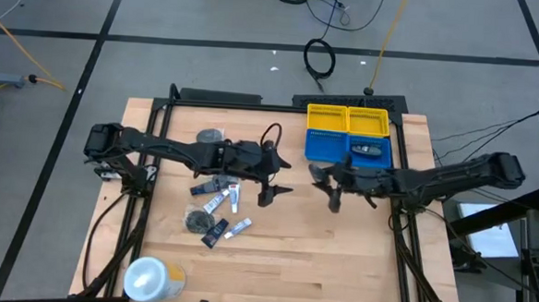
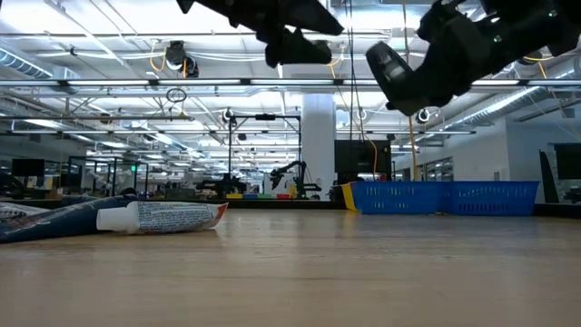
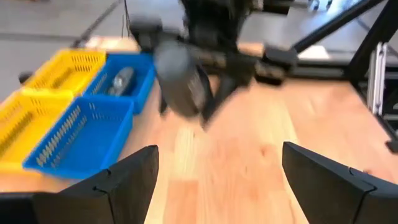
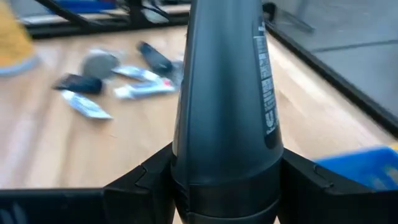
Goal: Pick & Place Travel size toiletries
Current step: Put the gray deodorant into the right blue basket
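The travel size toiletries [image 1: 216,206] lie in a loose cluster on the table's left half: white/blue tubes, dark flat round pieces and dark tubes, also seen in the right wrist view [image 4: 118,78]. One white tube [image 2: 163,216] lies flat in the low view. My right gripper [image 1: 332,193] hovers right of centre, near the bins, shut on a dark navy tube [image 4: 227,93]. My left gripper [image 1: 275,193] hangs open just left of it, above bare wood, its fingers [image 3: 134,177] spread wide and holding nothing. My right gripper pinches the dark navy tube between its two fingers [image 4: 143,183], one on each side of the tube's wide end [image 4: 227,177]. The tube stands across the fingers and sticks up past them. It is lifted clear of the table, slanting upward.
Blue and yellow bins [image 1: 349,134] stand at the far edge right of centre; a dark item [image 1: 367,150] lies in a blue one. A large white-and-yellow roll [image 1: 152,277] stands at the near left corner. Bare wood lies in the middle and near right [image 1: 337,266].
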`<move>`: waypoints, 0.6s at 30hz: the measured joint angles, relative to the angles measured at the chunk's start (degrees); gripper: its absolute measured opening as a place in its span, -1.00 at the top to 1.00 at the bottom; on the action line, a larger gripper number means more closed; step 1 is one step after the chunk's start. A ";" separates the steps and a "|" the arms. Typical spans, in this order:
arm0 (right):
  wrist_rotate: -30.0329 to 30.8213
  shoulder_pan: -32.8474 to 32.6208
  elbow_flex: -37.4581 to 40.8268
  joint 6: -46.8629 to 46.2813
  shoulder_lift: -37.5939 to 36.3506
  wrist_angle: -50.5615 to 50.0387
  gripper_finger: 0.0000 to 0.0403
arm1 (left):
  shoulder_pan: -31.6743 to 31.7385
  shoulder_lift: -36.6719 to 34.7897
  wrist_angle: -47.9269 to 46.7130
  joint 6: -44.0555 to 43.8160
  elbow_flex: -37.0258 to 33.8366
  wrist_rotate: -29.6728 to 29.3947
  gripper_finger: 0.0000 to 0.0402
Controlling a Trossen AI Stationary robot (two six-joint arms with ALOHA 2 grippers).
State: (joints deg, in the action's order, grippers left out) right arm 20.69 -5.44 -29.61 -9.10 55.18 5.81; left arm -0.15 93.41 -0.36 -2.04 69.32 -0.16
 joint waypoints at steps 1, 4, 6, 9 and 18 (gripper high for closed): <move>1.06 0.26 0.00 -0.54 -1.10 -2.31 0.06 | -0.09 0.05 -0.86 -0.29 0.00 -0.01 -0.67; 3.41 1.54 0.00 -2.51 -4.04 -9.16 0.06 | -0.22 0.06 -3.25 -1.32 0.00 0.07 -0.67; 3.53 2.90 0.00 -3.85 -5.93 -14.11 0.06 | -0.60 0.06 -4.97 -1.75 0.00 0.09 -0.67; 3.57 5.47 0.00 -5.66 -8.24 -20.21 0.06 | -1.47 0.09 -5.40 -2.03 -0.04 0.09 -0.67; 6.54 15.06 0.00 -6.76 -10.92 -34.60 0.06 | -3.25 0.09 -5.40 -1.72 -0.04 0.03 -0.67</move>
State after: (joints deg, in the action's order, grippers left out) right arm 27.22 9.62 -29.61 -15.85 44.27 -28.79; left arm -3.40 93.49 -5.76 -3.76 69.28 -0.13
